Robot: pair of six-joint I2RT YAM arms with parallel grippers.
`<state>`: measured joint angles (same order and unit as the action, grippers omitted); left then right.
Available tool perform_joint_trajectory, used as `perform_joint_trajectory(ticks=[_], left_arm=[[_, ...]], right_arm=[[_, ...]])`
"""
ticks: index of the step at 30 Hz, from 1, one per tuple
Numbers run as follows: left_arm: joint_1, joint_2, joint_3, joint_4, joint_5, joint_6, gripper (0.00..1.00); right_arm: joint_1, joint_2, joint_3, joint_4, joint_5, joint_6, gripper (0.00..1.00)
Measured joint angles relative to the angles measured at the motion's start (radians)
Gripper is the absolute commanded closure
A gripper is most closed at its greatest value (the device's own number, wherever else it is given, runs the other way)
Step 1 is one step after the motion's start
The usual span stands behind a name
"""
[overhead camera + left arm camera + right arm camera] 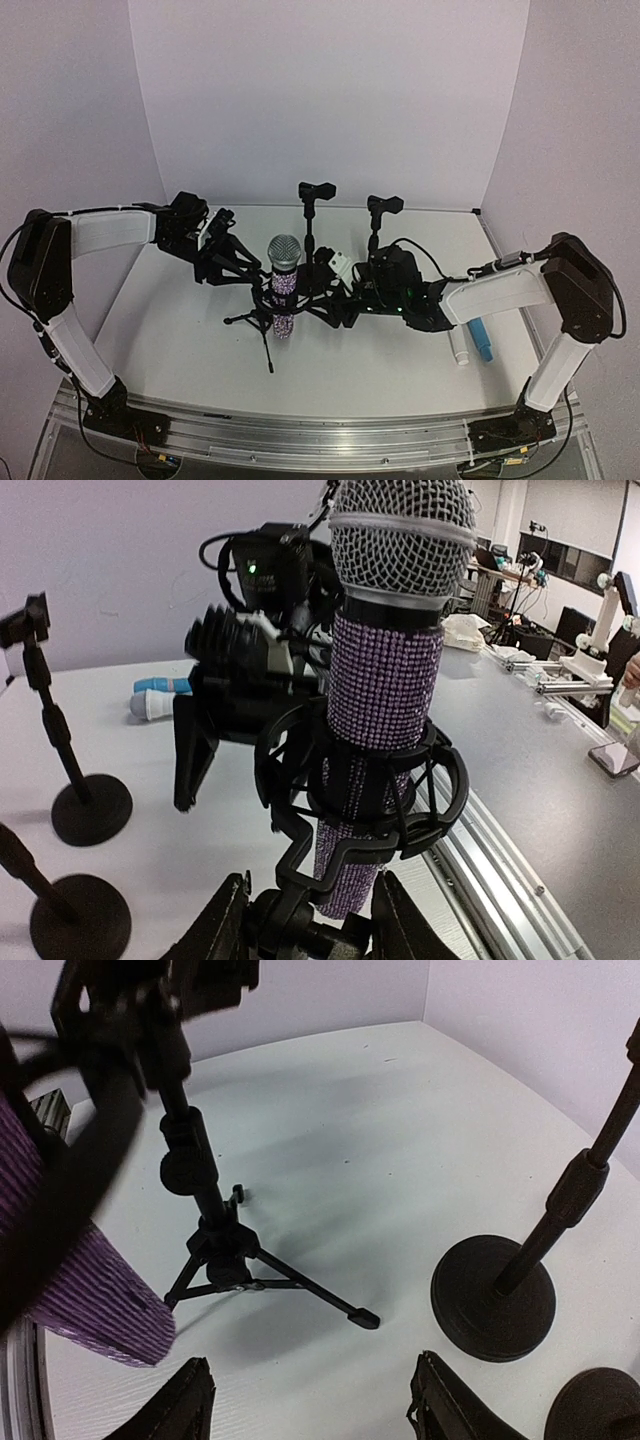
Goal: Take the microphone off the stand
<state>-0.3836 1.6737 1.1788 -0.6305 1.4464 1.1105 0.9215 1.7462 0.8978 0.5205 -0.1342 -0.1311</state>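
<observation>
We see the microphone (385, 680) seated in the ring-shaped cradle (440, 780) on top of the small tripod stand (222, 1250), around the middle of the counter and a little toward its left edge. It stands roughly upright. Its mesh head is above the ring and the lower end of its purple, studded body pokes out below.

The left gripper (312, 885) reaches in from the left edge and is clenched on the cradle at its lower joint. We can see one finger (228, 920) pressed against each side of that black knuckle, just under the bottom of the microphone.

The right gripper (312, 1365) sits just to the right of the microphone. Its jaws are spread wide, with only bare counter (400, 1140) between them. It holds nothing and touches nothing, and the purple body and the tripod legs lie ahead of its fingertips.

Toward the far edge we find two taller stands (308, 215) with round bases, side by side. Near the right edge, beside the right arm, a white microphone (459, 346) and a blue microphone (482, 340) lie next to each other.
</observation>
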Motion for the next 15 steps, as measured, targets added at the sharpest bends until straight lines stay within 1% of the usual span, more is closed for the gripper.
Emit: perform_joint_trajectory(ticks=[2,5,7,11,13,15], left_arm=[[0.011,0.0,-0.057,0.043,0.002,-0.047,1.0],[0.026,0.001,-0.132,0.16,0.022,-0.127,1.0],[0.029,-0.003,-0.172,0.282,0.045,-0.213,1.0],[0.029,-0.02,-0.254,0.568,0.061,-0.433,1.0],[0.029,-0.026,-0.291,0.699,0.06,-0.534,1.0],[0.029,-0.034,-0.317,0.789,0.052,-0.603,1.0]], right_arm=[[0.0,-0.007,0.0,0.0,0.002,0.0,0.36],[0.0,-0.01,0.0,0.0,0.004,0.0,0.36],[0.0,-0.012,0.0,-0.002,0.007,0.0,0.35],[0.0,-0.043,-0.003,-0.016,0.034,0.015,0.35],[0.0,-0.084,-0.013,-0.031,0.06,0.033,0.34],[0.0,-0.141,-0.019,-0.071,0.101,0.058,0.34]])
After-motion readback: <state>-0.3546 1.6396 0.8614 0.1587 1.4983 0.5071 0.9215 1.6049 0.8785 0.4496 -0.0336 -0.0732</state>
